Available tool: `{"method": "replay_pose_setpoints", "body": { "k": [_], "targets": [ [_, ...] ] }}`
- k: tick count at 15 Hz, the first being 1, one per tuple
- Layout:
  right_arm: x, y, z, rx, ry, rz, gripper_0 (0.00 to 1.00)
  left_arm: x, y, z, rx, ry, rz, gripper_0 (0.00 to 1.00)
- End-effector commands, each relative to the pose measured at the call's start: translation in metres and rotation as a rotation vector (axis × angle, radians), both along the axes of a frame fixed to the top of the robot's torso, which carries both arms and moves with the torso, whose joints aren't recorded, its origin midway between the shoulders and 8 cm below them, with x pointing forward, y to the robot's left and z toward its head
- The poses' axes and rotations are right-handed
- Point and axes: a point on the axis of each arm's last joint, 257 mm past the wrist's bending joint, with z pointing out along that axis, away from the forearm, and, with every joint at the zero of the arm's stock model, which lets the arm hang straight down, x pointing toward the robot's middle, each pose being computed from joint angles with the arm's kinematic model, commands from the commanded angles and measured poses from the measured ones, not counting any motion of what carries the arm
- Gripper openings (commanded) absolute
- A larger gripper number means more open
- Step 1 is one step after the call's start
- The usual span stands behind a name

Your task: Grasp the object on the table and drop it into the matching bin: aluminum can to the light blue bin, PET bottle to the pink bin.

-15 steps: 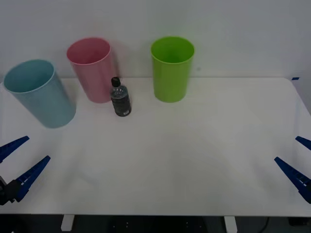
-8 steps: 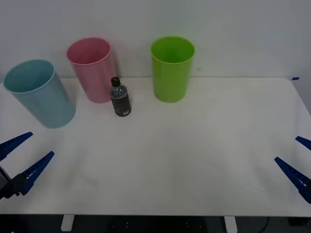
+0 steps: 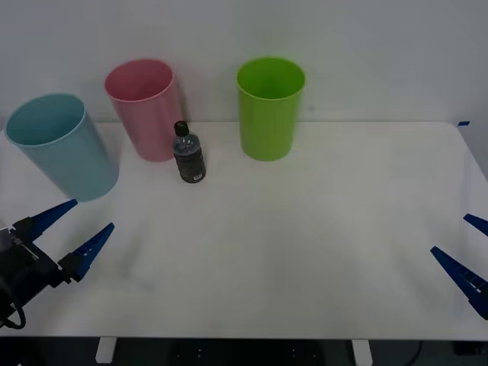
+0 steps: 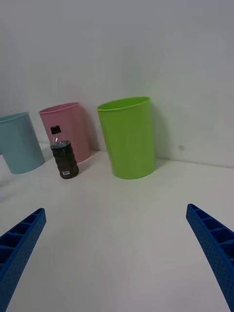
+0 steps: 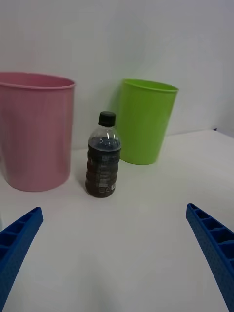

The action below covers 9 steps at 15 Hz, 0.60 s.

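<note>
A small clear PET bottle point(image 3: 188, 154) with a black cap and dark label stands upright on the white table point(image 3: 305, 229), just right of the pink bin point(image 3: 145, 109). The light blue bin point(image 3: 61, 145) stands at the far left. My left gripper point(image 3: 80, 229) is open near the table's front left, well short of the bottle; its wrist view shows the bottle point(image 5: 103, 157) straight ahead beside the pink bin point(image 5: 35, 131). At the front right edge, my right gripper point(image 3: 465, 252) stands open, with the bottle point(image 4: 64, 154) far off in its wrist view.
A lime green bin point(image 3: 270, 107) stands right of the bottle near the back wall. A broad stretch of bare white tabletop lies between the grippers and the bins.
My left gripper has moved forward and to the right over the table, towards the bottle. The right gripper, the bottle and the bins have not moved.
</note>
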Motion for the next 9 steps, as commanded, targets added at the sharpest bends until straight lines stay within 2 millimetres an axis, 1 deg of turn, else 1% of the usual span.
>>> {"method": "replay_pose_setpoints", "body": {
  "k": [1, 5, 6, 8, 9],
  "targets": [
    [0.000, 0.000, 0.000, 0.000, 0.000, 0.000, 1.00, 0.014, -0.014, -0.010, -0.013, 0.023, 0.020, 1.00],
    [0.000, 0.000, 0.000, 0.000, 0.000, 0.000, 1.00, 0.033, -0.043, -0.025, -0.016, 0.053, 0.042, 1.00],
    [0.000, 0.000, 0.000, 0.000, 0.000, 0.000, 1.00, 0.038, -0.049, -0.025, -0.022, 0.052, 0.047, 1.00],
    [0.000, 0.000, 0.000, 0.000, 0.000, 0.000, 1.00, 0.046, -0.053, -0.029, -0.032, 0.055, 0.083, 1.00],
    [0.000, 0.000, 0.000, 0.000, 0.000, 0.000, 1.00, 0.049, -0.051, -0.030, -0.033, 0.056, 0.104, 1.00]
  ]
}}
